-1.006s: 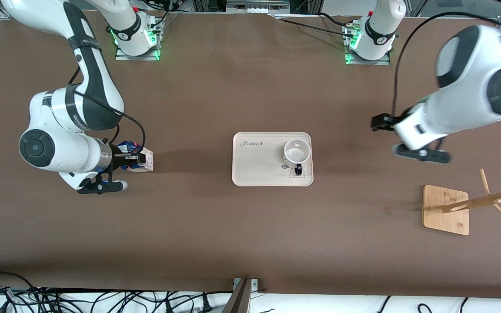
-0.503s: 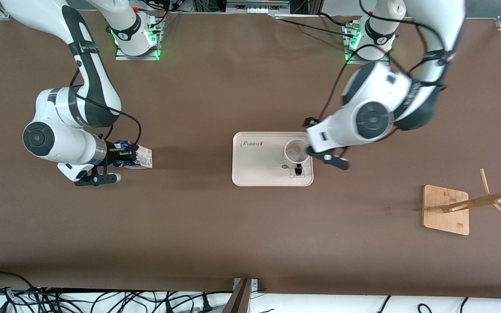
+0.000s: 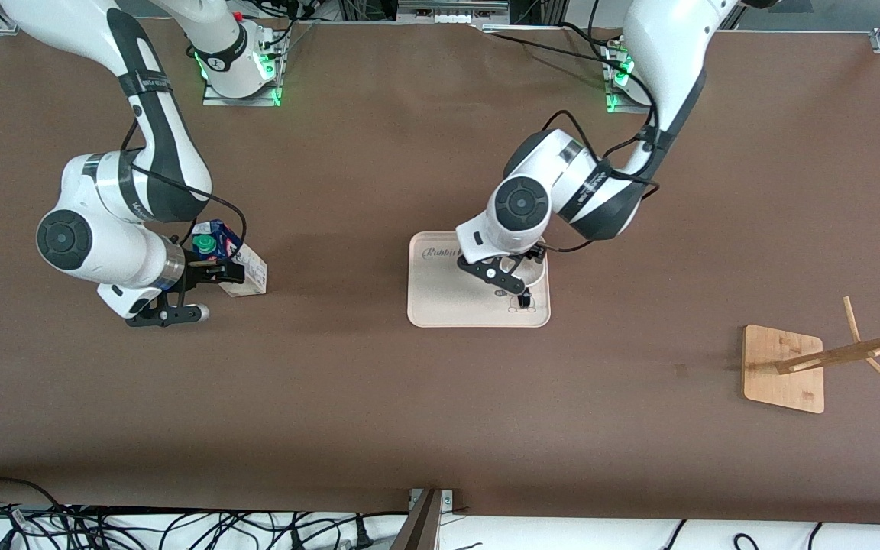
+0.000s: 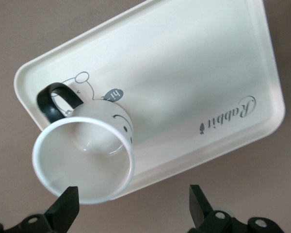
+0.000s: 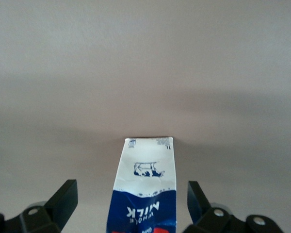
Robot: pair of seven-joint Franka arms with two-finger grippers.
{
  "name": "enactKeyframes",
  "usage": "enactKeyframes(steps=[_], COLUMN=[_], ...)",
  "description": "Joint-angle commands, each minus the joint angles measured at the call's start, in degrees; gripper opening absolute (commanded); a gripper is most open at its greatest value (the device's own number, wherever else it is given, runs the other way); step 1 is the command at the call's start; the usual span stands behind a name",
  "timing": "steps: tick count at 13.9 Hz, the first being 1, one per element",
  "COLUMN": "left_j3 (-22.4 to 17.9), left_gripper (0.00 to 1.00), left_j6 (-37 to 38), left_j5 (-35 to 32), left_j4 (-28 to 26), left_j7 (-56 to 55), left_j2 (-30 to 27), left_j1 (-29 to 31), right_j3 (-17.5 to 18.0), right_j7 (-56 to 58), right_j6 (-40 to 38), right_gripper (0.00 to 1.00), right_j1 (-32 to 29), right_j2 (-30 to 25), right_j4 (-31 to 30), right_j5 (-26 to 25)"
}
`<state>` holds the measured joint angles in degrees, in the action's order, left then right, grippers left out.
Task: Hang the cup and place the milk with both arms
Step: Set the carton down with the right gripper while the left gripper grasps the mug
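Note:
The white cup point(image 3: 536, 276) stands upright on the cream tray point(image 3: 440, 302), mostly hidden under the left arm. My left gripper point(image 3: 515, 269) hovers over it, open. In the left wrist view the cup point(image 4: 85, 155) shows its black handle and smiley face, with its rim close to one fingertip of my left gripper point(image 4: 133, 206); nothing is held. The milk point(image 3: 249, 273) stands on the table toward the right arm's end. My right gripper point(image 3: 218, 269) is open around it. In the right wrist view the milk point(image 5: 146, 194) sits between the fingers of my right gripper point(image 5: 131, 196), with gaps on both sides.
A wooden cup rack with a square base point(image 3: 784, 370) and pegs stands toward the left arm's end, nearer to the front camera than the tray. The tray point(image 4: 194, 73) holds only the cup. Cables lie along the table's front edge.
The left arm swung from the rack's end of the table to over the tray and cup. The right gripper shifted slightly at the milk, and the carton's green cap now shows.

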<state>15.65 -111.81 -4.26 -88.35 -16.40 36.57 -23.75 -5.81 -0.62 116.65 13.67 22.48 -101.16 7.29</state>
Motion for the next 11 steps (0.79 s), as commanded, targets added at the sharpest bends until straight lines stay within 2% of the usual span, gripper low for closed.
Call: enactKeyframes(steps=[1,3,5,7,9,11], left_j3=[-0.4,-0.5,-0.6,-0.7,-0.7,-0.7], left_gripper=[1.00,1.00,1.00,1.00,1.00,1.00], left_j6=[-1.0,-1.0,-1.4,-2.6,-3.6,-4.3], left_j5=[-2.9,-4.1,-4.5,-6.6,-8.4,-8.7], left_j4=[1.2,1.2,1.2,1.2,1.2,1.2], left_j7=[-2.9,-2.9,-2.9,-2.9,-3.8,-5.3], left_j2=[1.9,2.4,3.1,4.3,5.3,5.9], left_j1=[-1.5,-1.7,-1.7,-1.8,-1.8,-1.8], right_j3=[0.4,0.5,0.2,0.2,-0.6,-1.0], right_j7=[-2.8,-3.2,-3.2,-3.2,-4.5,-4.5], right_j6=[-0.4,-2.7,-8.4,-13.4,-17.8,-20.7], right_gripper=[1.00,1.00,1.00,1.00,1.00,1.00], right_j1=[-0.2,-0.2,-0.1,-0.2,-0.3,-0.3], right_j2=[-3.7,-5.5,-5.5,-5.5,-7.8,-12.2], right_j4=[1.5,4.5,10.9,16.8,17.8,15.2], right_j5=[1.1,0.3,-0.9,-4.4,-4.5,-4.2])
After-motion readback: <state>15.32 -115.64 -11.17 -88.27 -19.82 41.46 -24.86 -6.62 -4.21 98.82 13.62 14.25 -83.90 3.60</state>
